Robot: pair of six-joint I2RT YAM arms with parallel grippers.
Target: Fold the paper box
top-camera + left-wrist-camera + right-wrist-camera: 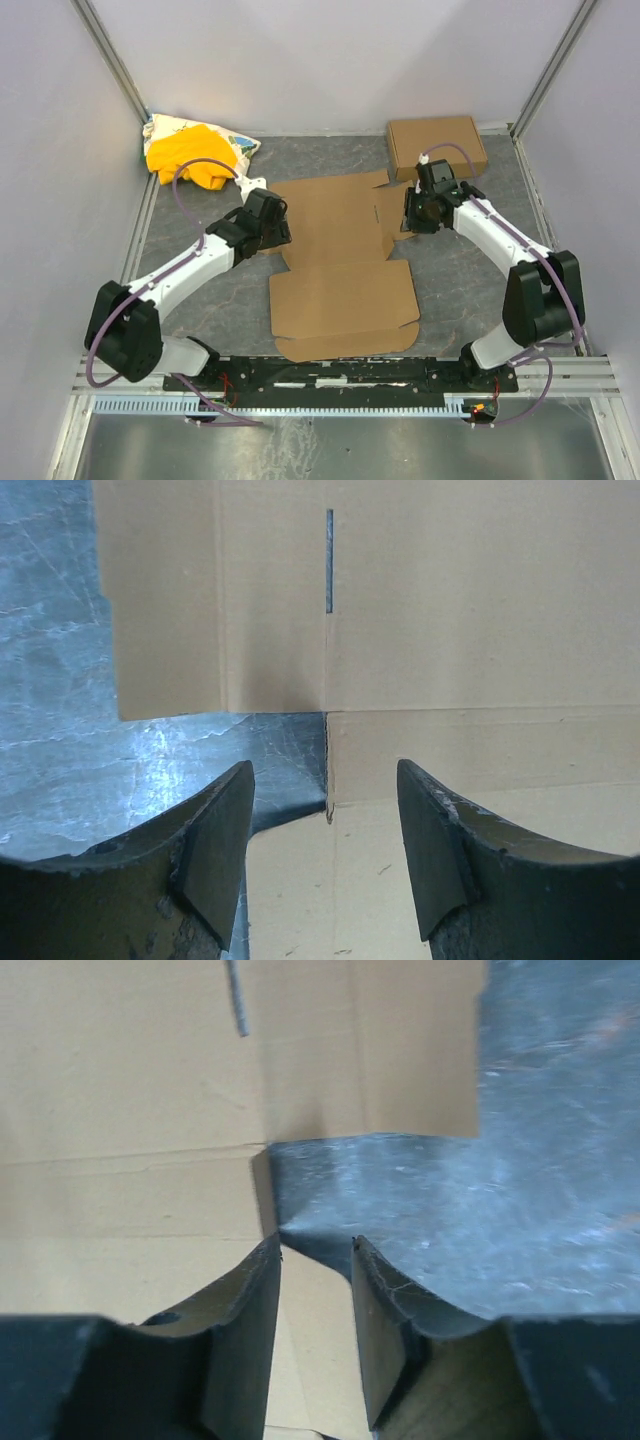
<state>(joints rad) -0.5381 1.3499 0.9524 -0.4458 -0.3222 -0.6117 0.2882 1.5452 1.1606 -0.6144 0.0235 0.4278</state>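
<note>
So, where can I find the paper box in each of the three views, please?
Top external: the paper box lies flat in the middle of the picture.
Left wrist: the paper box fills the top and the right side.
Right wrist: the paper box fills the top and the left side.
Shared landmark: the grey table, which borders the sheet's edge on the left in the left wrist view and on the right in the right wrist view.

Robot lab test cell: plain white walls (330, 60) on 3 sides, alu posts (112, 62) at 11 & 1 o'clock, grey mat (235, 300) as worktop. L arm (190, 262) & R arm (500, 235) bolted to slotted alu rail (570, 372) at 6, purple cable (178, 190) looping loose.
</note>
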